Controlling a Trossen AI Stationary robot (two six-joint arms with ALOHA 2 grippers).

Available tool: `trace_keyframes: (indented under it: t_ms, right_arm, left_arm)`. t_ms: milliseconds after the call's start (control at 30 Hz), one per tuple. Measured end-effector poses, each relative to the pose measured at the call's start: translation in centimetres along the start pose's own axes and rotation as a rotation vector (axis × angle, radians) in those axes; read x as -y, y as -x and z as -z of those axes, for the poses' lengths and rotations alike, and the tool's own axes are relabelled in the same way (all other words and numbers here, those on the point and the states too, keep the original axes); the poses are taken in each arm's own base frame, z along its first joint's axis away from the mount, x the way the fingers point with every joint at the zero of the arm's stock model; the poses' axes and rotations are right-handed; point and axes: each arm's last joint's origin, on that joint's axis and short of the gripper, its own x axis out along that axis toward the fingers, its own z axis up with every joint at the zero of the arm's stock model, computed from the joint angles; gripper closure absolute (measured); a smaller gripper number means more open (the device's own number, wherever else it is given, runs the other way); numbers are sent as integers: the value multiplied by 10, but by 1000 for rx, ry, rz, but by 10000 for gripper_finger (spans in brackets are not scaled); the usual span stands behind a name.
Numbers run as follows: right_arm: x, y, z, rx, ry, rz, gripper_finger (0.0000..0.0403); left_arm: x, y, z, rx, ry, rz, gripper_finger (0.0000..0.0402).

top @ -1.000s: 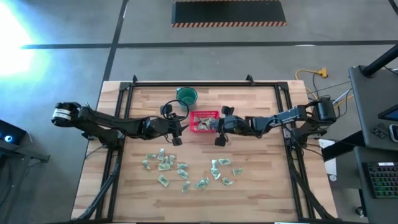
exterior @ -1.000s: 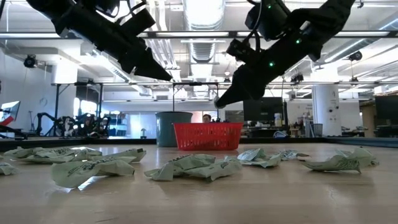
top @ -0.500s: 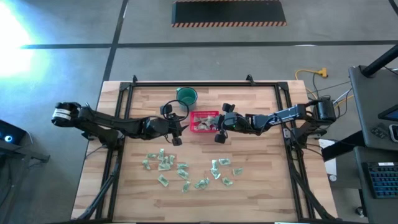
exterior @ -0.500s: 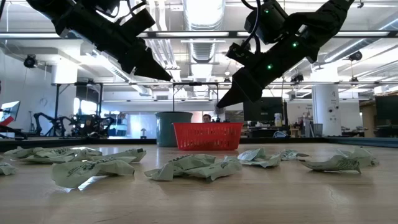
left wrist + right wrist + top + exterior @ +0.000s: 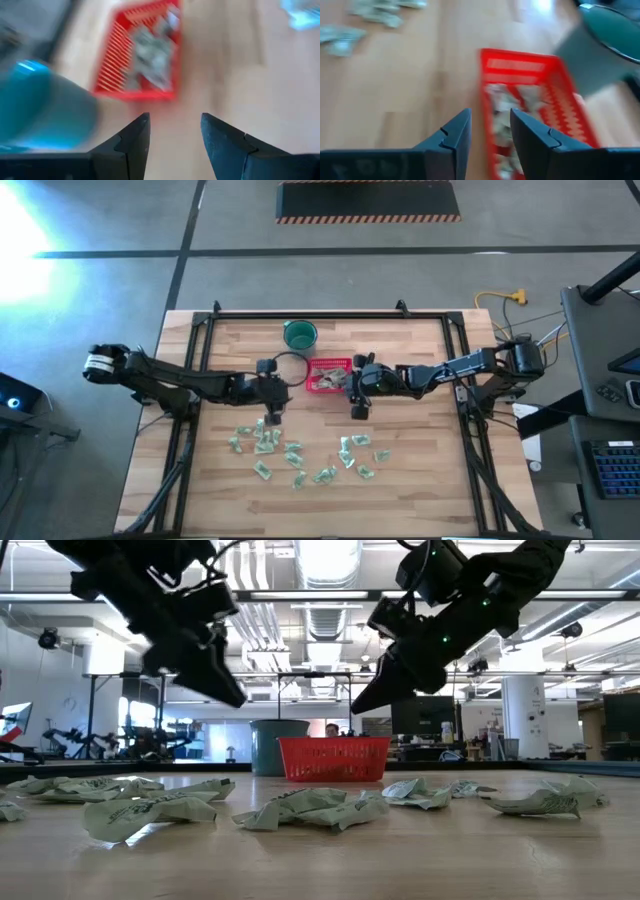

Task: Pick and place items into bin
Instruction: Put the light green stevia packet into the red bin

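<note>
Red basket (image 5: pixel 327 374) between left tool (image 5: pixel 270 410), right tool (image 5: pixel 358 406).

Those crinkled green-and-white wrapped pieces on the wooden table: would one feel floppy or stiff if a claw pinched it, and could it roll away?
The crinkled green-and-white wrapped pieces lie flat and creased, so one would probably crumple softly when pinched. Their thin, wrinkled look suggests little weight, so a nudge would likely slide one along the wooden table. With no round shape showing, rolling seems unlikely.
</note>
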Motion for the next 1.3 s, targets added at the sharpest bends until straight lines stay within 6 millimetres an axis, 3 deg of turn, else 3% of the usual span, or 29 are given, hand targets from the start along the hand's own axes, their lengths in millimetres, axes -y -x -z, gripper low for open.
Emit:
trace_keyframes:
  t_ms: [200,467,967,1300]
  right_arm:
    - [-5,1,0,10,39,-157,285]
    - [-6,1,0,17,79,-177,301]
    - [-6,2,-1,26,108,-177,312]
    - [-6,2,-1,27,104,-177,321]
  left_arm:
    - [5,1,13,-137,131,135,241]
    - [10,7,24,-309,250,259,242]
    - [27,29,47,-613,359,279,242]
    - [44,41,52,-637,331,303,242]
